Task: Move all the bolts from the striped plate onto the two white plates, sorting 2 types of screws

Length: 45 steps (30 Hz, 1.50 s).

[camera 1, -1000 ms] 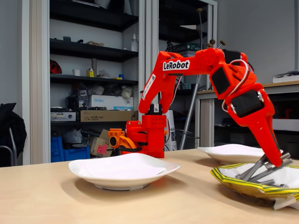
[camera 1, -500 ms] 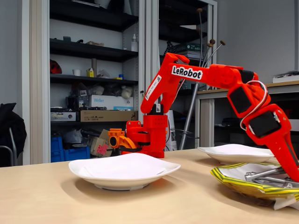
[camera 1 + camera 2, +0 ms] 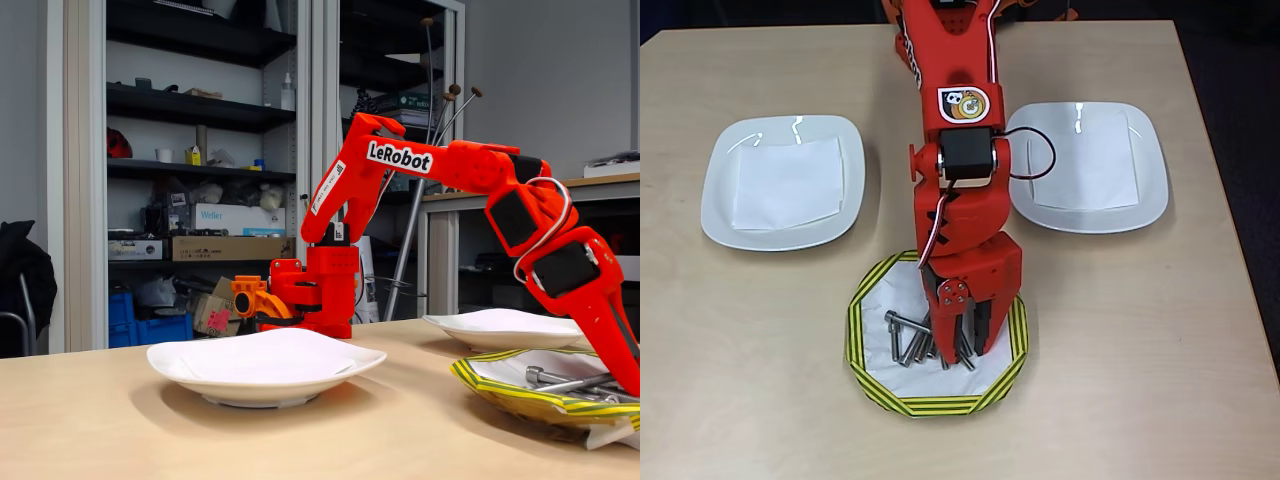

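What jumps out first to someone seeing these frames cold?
The bright red arm reaching down the middle of the table, its gripper lowered into the striped plate at the near edge in the overhead view. A loose pile of silver bolts lies there beside the jaws. The two white plates flank the arm, each holding just a white paper square.

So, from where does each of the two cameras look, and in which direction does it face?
Fixed view: sits low at the table's edge, faces across toward the shelves; shows the whole red arm bending down to the striped plate, with one white plate in front.
Overhead view: looks straight down at the table; shows the arm from above, the gripper over the bolts.
Shared: the arm, the striped plate, the bolts, both white plates.
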### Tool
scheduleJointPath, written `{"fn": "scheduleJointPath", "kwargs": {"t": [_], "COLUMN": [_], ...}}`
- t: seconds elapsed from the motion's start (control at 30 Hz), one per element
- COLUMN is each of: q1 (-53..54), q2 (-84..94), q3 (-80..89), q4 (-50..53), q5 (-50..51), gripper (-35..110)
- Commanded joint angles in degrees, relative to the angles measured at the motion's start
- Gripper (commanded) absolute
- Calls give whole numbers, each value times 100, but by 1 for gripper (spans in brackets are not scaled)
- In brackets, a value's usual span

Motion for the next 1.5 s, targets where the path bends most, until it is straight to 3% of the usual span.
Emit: {"fn": "scheduleJointPath", "kwargs": {"t": [0.0,0.53,0.73,1.03,1.47], "q1": [-185,-193,-35,105,272], "q2": [79,79,0,-202,97], "q3": [35,-97,-1046,-1380,-817], "q4": [272,439,1274,1503,2004], "q5": [-62,132,26,-387,-1397], "gripper": [6,0,0,12,7]}}
